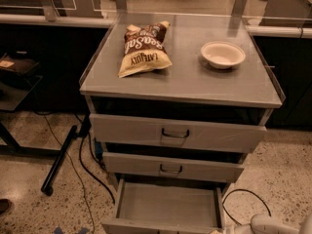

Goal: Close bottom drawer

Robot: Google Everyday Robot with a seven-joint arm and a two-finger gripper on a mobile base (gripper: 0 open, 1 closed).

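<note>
- The grey cabinet (185, 82) fills the centre of the frame; its top drawer (126, 129) and middle drawer (131, 164) stand slightly ajar.
- The bottom drawer (165, 204) sits at lower centre, pulled far out toward the bottom edge; its front panel is cut off by the frame and runs left to right.
- A white rounded arm part (273, 225) shows at the lower right corner; the gripper is out of frame there, so its state cannot be told.
- The drawer front lies left of that arm part; closing likely means pushing up-frame, square to the panel.
- A chip bag (144, 50) lies upper left on the cabinet top; a white bowl (223, 54) sits upper right, well apart.
</note>
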